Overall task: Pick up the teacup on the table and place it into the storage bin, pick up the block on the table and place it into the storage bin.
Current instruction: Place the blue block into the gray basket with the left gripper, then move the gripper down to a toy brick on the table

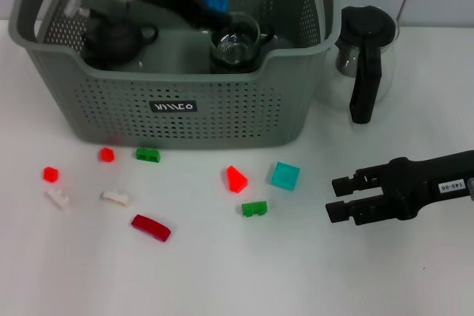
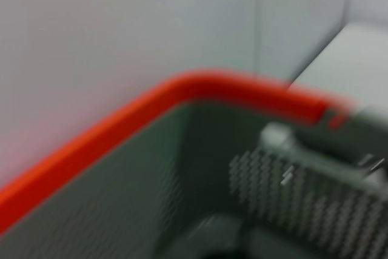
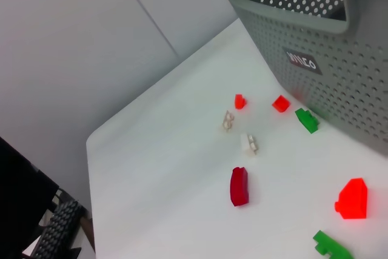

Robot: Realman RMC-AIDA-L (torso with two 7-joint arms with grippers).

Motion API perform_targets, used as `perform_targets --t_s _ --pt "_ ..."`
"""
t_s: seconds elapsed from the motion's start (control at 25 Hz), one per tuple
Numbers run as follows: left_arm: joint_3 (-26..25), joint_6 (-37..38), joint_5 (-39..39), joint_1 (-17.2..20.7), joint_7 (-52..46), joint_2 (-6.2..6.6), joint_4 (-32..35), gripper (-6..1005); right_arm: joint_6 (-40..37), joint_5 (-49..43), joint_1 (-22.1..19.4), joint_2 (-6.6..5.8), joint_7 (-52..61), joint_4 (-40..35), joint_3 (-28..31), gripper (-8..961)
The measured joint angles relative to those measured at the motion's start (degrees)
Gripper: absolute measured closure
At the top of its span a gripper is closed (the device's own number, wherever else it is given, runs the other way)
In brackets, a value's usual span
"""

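Grey storage bin (image 1: pixel 185 120) at the back of the white desk (image 1: pixel 222 271), orange clips on its handles, black label on the front wall. Inside it, a clear glass teacup (image 1: pixel 235 44) upright near the middle, a dark teapot (image 1: pixel 112 38) toward the robot's left end. Left arm reaching down over the bin from the upper left corner of the head view, its left pincer (image 1: pixel 215 7) just above and beside the teacup; open or closed, cannot tell, with a blue piece at its tip. Left wrist view filled with the bin's orange rim and grey inner wall, the pale wall and a white surface showing beyond. Right pincer (image 1: pixel 342 196) low over the desk at the right, fingers parted, holding nothing, well apart from the bin. Blocks scattered on the desk in front of the bin: teal block (image 1: pixel 285 175), red wedge (image 1: pixel 236 179), green brick (image 1: pixel 254 209), dark red curved piece (image 1: pixel 150 228), plus small red, green and white ones farther left. Glass jug (image 1: pixel 363 57) with black handle standing just beside the bin's right end.
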Motion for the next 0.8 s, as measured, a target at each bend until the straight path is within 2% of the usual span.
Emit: perform_targets --t_s 0.12,0.36,0.44,0.6,0.68,0.72,0.8 --pt "-0.05 -4.34 3.58 -2.32 -0.74 -0.13 -5.20 421 0.06 0.10 0.08 0.00 0.01 -0.23 0.07 242" --pt "0.34 -8.43 6.37 -3.46 -2.41 -0.36 -8.50 420 0.11 0.14 0.49 0.00 -0.01 -0.33 0.17 242" --pt "0.13 -8.43 7.04 -3.78 -2.78 -0.36 -9.02 380 0.22 0.14 0.61 0.00 -0.11 -0.20 0.18 242" --pt "-0.31 -7.26 6.70 -2.80 -3.78 -0.49 -6.28 301 0.37 0.14 0.68 0.00 -0.27 -0.15 0.18 242" --pt "-1.53 -5.38 6.15 -1.75 -4.67 -0.63 -3.53 218 0.38 0.14 0.68 0.00 -0.25 -0.15 0.18 242" --pt "-2.93 -3.58 5.42 -1.04 -4.99 -0.67 -1.71 176 0.39 0.14 0.68 0.00 -0.21 -0.17 0.18 242" --pt "-7.70 2.07 2.11 0.75 -5.60 -0.71 3.22 178 0.36 0.14 0.68 0.01 -0.09 -0.23 0.18 242"
